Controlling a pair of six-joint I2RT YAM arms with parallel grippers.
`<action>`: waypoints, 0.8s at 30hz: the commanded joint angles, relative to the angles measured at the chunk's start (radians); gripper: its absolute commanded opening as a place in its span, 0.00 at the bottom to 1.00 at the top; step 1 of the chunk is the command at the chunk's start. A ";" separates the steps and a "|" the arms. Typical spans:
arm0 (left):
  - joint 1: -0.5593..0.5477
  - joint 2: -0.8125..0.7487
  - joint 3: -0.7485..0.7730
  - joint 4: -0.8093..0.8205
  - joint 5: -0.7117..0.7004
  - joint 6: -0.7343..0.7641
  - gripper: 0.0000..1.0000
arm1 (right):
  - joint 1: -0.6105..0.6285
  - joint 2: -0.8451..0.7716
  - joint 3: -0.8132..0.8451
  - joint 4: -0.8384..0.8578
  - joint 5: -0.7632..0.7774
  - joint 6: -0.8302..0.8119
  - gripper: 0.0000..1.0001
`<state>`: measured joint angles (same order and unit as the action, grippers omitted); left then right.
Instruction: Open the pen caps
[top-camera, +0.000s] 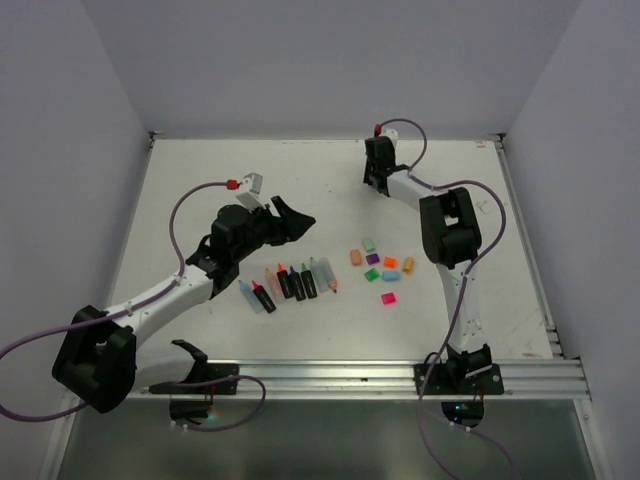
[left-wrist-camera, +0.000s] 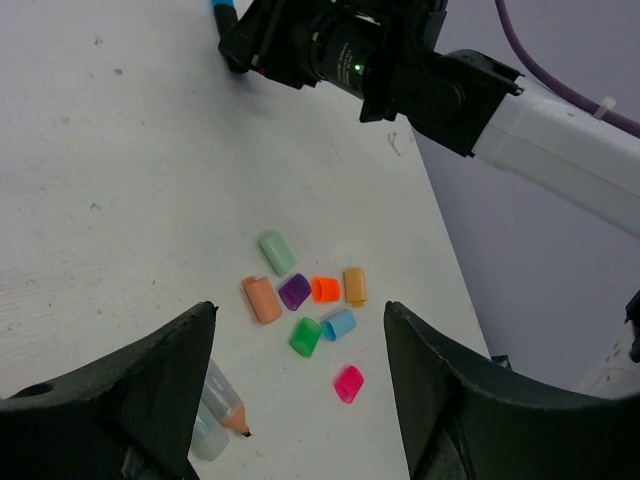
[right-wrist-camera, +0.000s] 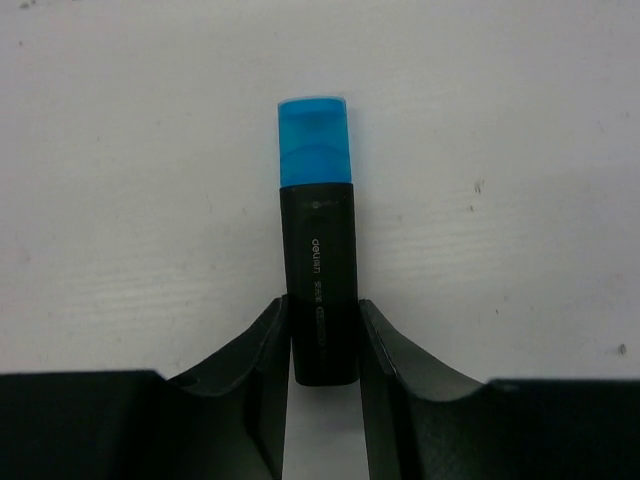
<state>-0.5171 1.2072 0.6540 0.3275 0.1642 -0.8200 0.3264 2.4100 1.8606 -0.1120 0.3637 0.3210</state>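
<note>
My right gripper (right-wrist-camera: 322, 330) is shut on the lower body of a black highlighter pen (right-wrist-camera: 318, 260) whose blue pen cap (right-wrist-camera: 315, 140) is on and points away from the wrist. In the top view this gripper (top-camera: 378, 180) is at the far side of the table. Several loose pen caps (top-camera: 380, 265) lie in a cluster mid-table: mint (left-wrist-camera: 277, 252), salmon (left-wrist-camera: 262, 299), purple (left-wrist-camera: 294, 291), orange (left-wrist-camera: 325, 290), tan (left-wrist-camera: 354, 286), green (left-wrist-camera: 305, 336), light blue (left-wrist-camera: 338, 324) and pink (left-wrist-camera: 348, 384). My left gripper (left-wrist-camera: 298, 312) hangs open to the left of them, holding nothing.
A row of uncapped pens (top-camera: 290, 283), black and pale, lies left of the cap cluster; one pale pen with an orange tip (left-wrist-camera: 220, 405) shows by my left finger. The right arm's forearm (top-camera: 448, 228) stands just right of the caps. Walls enclose the table.
</note>
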 joint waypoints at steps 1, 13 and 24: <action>0.008 0.002 -0.005 0.041 0.040 -0.025 0.71 | -0.001 -0.139 -0.125 0.107 -0.051 -0.039 0.00; 0.006 0.047 0.022 -0.024 0.178 -0.088 0.69 | 0.000 -0.592 -0.608 0.242 -0.193 -0.014 0.00; 0.006 0.130 0.119 -0.045 0.270 -0.148 0.67 | 0.203 -1.077 -0.988 0.111 -0.278 0.015 0.00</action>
<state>-0.5171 1.3193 0.7292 0.2726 0.3653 -0.9272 0.4683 1.4147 0.9058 0.0433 0.1120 0.3252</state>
